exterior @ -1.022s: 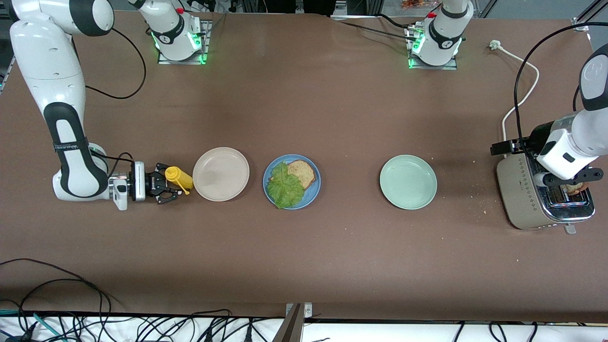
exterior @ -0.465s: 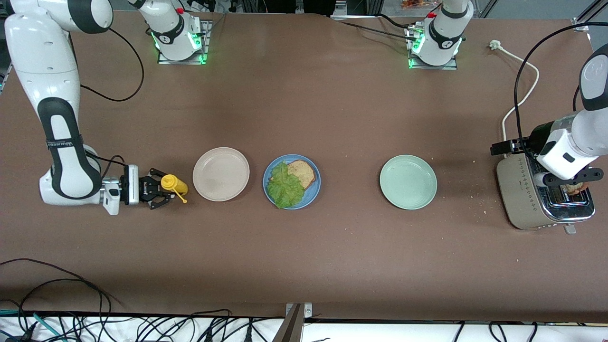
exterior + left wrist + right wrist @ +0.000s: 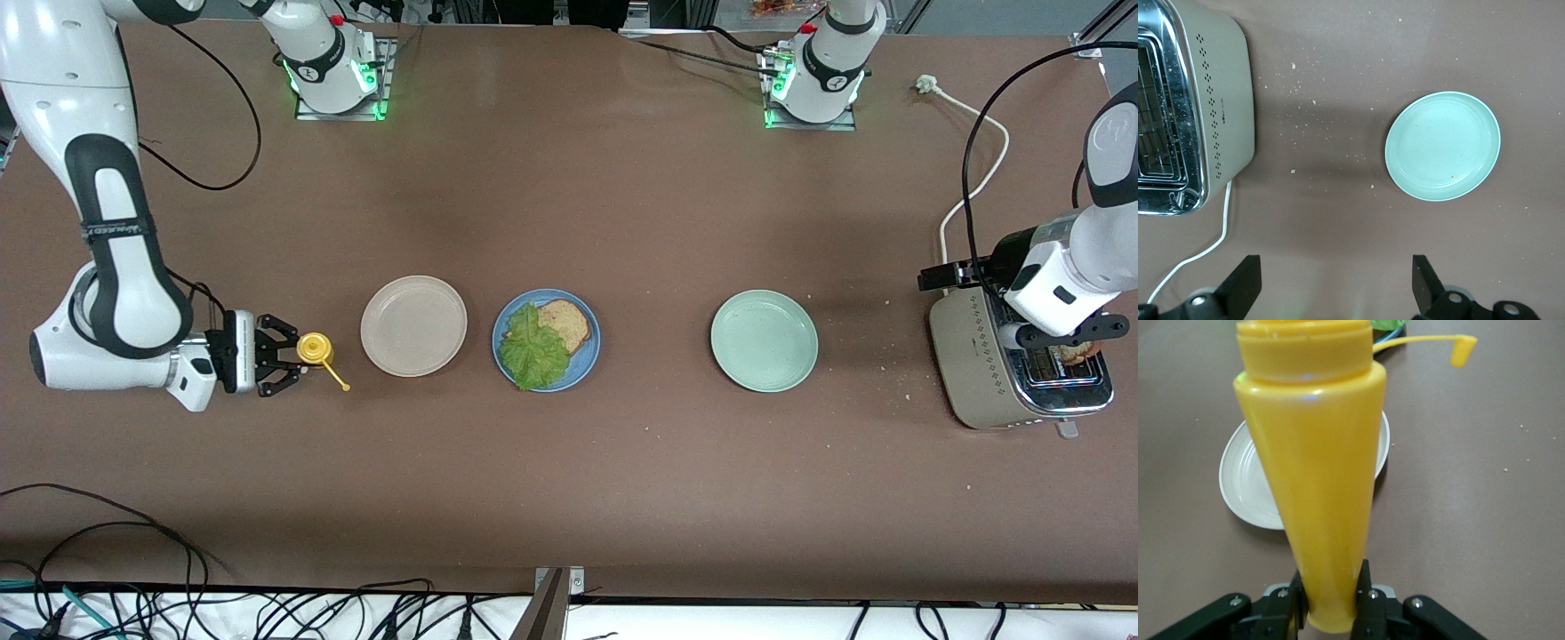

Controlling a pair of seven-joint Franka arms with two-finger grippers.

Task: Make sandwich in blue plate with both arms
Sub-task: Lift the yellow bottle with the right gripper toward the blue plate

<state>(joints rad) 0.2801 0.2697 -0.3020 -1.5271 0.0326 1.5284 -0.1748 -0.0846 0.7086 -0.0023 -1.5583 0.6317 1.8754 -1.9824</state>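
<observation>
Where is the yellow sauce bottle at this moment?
The yellow bottle is held up in the air over the right arm's end of the table, beside the beige plate, clamped near its base by the right gripper.

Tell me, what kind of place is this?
Likely a robotics lab bench staged as a kitchen: arm bases bolted to the brown table, loose cables along its edge, plus a toaster and blue plate.

Note that the toaster (image 3: 1198, 107) is cut off at the edge of the left wrist view, and the left gripper (image 3: 1071, 336) covers part of its slots in the front view. In the right wrist view, the yellow bottle (image 3: 1315, 467) hides part of the beige plate (image 3: 1245, 480), and its top runs out of frame.
</observation>
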